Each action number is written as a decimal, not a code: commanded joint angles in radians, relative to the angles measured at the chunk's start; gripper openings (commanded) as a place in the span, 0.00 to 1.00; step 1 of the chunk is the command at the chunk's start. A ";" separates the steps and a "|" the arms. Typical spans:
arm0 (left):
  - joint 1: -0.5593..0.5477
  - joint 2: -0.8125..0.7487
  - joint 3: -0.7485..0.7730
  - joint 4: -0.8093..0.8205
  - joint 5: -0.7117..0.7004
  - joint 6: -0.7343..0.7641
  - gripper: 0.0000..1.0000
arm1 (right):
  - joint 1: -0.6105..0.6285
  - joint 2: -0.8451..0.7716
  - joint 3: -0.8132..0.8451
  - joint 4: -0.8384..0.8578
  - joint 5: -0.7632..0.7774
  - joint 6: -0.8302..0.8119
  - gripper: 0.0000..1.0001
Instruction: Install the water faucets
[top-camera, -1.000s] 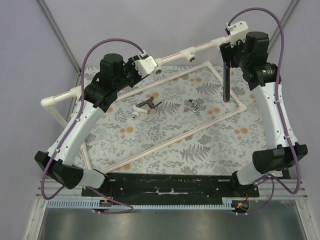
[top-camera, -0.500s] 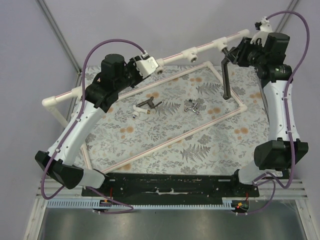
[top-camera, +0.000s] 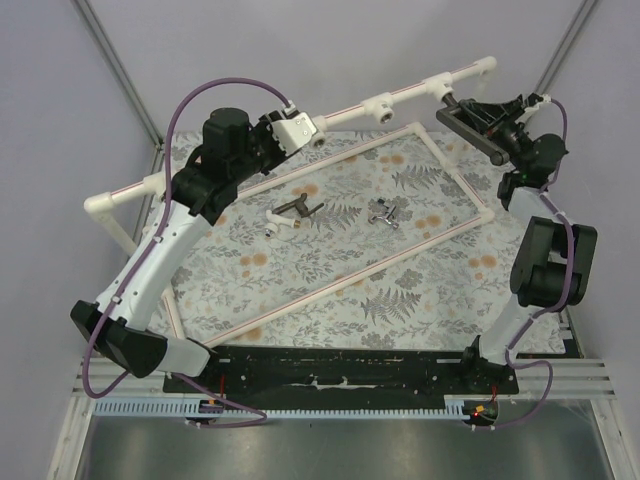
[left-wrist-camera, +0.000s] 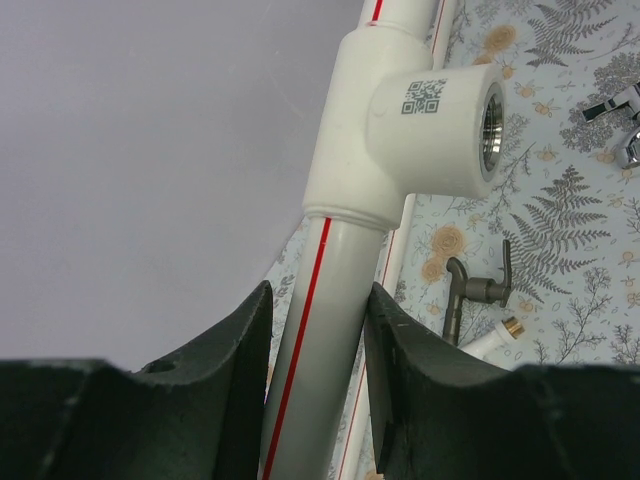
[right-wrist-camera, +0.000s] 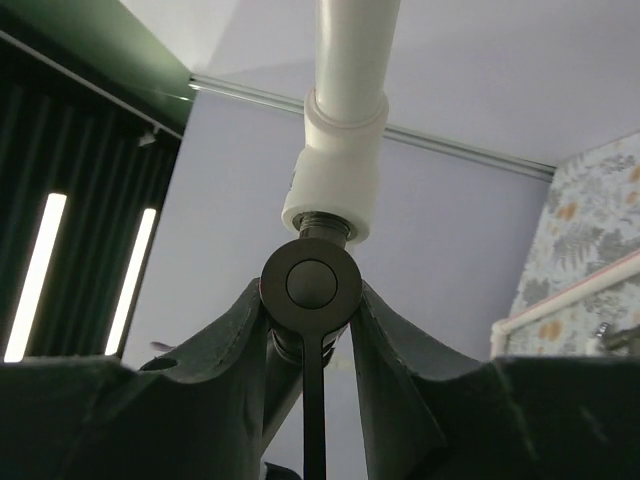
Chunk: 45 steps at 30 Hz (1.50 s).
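Nearest me, the two arm bases sit at the table's front edge, and beyond them a floral mat (top-camera: 330, 270) covers the table. In the middle of the mat lie three of the taps, well apart from both grippers. The shorter dark faucet (top-camera: 293, 212) (left-wrist-camera: 478, 295) lies on the left with a separate white faucet just on its near side. The silver cross-handled faucet (top-camera: 388, 214) (left-wrist-camera: 620, 110) lies to its right, near it but not touching.

Farther back, the white pipe frame (top-camera: 350, 108) (left-wrist-camera: 400, 120) (right-wrist-camera: 335, 190) has its lower rails lying on the mat, with its upper pipe raised along the far side. The left gripper (top-camera: 315, 134) (left-wrist-camera: 315, 320) pinches that raised pipe just below a tee socket, with a finger pressed to each side of the red-striped tube. The socket's metal-threaded mouth faces out over the mat.

At the far right, the right gripper (top-camera: 470, 105) (right-wrist-camera: 311, 292) is clamped on the long dark faucet (top-camera: 470, 137) (right-wrist-camera: 311, 283). Its fingers squeeze the tap's round head from both sides. The head sits right at the mouth of a white socket near the right end of the pipe, where a short threaded stub shows between them. The long tube spout slants away from the pipe, out over the far right corner of the mat
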 joint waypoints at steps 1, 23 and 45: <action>-0.004 0.020 -0.050 -0.211 0.008 -0.133 0.05 | -0.014 0.153 -0.128 0.155 0.259 0.377 0.17; -0.005 0.024 -0.047 -0.211 -0.018 -0.132 0.06 | -0.194 -0.134 -0.052 -0.529 0.146 -0.403 0.98; -0.016 0.046 -0.035 -0.211 -0.038 -0.141 0.06 | 0.441 -0.265 0.742 -1.785 1.141 -1.979 0.93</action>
